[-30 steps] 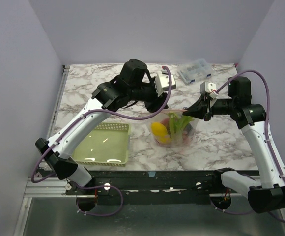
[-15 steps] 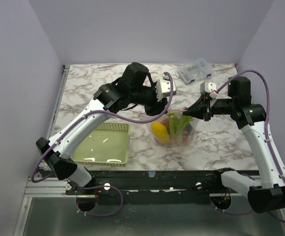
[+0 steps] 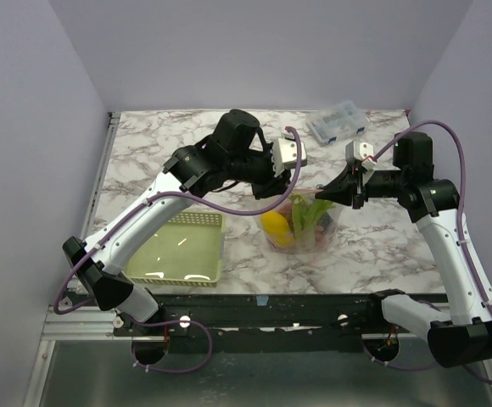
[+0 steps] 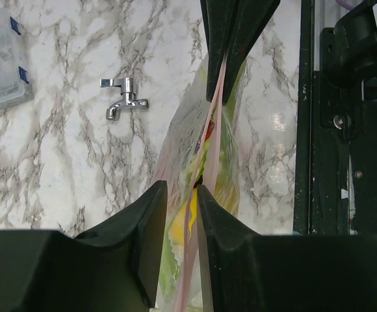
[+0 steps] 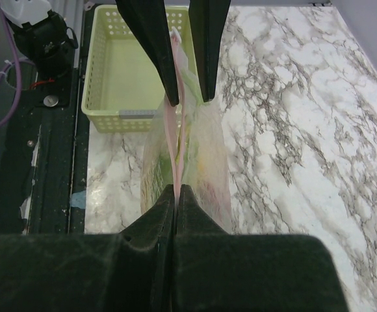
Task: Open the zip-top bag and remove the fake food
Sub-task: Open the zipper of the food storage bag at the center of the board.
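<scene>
The zip-top bag [image 3: 314, 233] stands upright on the marble table, its pink zip strip [image 4: 213, 123] on top. Through the plastic I see fake food: a yellow piece [image 3: 274, 225], a pale green stalk [image 3: 311, 212] and something red [image 3: 287, 209]. My right gripper [image 5: 177, 188] is shut on the right end of the strip. At the strip's left end my left gripper [image 4: 182, 192] straddles it, jaws a narrow gap apart, with the strip running between the fingers [image 4: 151, 214]. In the top view the left gripper [image 3: 282, 192] sits just above the bag's left corner.
A pale green mesh basket [image 3: 182, 248] lies at the front left, beside the bag. A clear compartment box [image 3: 338, 121] stands at the back right. A small metal tap [image 4: 125, 97] lies on the marble behind the bag. The table's front rail [image 4: 348, 130] is close by.
The left gripper has shifted slightly right and down onto the bag's top, and its jaws have narrowed around the zip strip. The right gripper and bag have stayed put.
</scene>
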Controlling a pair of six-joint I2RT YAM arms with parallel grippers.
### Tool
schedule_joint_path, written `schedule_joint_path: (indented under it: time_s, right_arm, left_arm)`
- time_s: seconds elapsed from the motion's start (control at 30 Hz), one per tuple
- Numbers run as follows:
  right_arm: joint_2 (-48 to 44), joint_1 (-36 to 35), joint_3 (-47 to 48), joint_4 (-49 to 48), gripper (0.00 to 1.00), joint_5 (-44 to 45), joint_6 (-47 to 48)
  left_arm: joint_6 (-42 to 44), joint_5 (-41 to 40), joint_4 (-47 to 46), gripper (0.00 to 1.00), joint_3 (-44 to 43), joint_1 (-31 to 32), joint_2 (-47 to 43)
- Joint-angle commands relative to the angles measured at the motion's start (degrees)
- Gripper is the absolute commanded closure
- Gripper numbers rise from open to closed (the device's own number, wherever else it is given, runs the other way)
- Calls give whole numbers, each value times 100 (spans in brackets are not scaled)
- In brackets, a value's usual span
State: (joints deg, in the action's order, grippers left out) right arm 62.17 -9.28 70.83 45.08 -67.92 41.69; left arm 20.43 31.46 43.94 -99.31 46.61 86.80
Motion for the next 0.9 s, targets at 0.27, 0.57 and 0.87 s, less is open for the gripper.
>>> schedule_joint_path:
  time_s: [0.27,0.57,0.87]
  right_arm:
    - [-93,23,-60,-56,100,-135,33]
    - [-89,24,-69,-84,100,-143,23]
    - [-92,23,-99,-96,100,-125,19]
  left_arm:
    - [181,-36,185,74,-36,15,47]
    - [221,-31,272,76,-71,16,136]
    - [194,-199,355,100,-307,19,232]
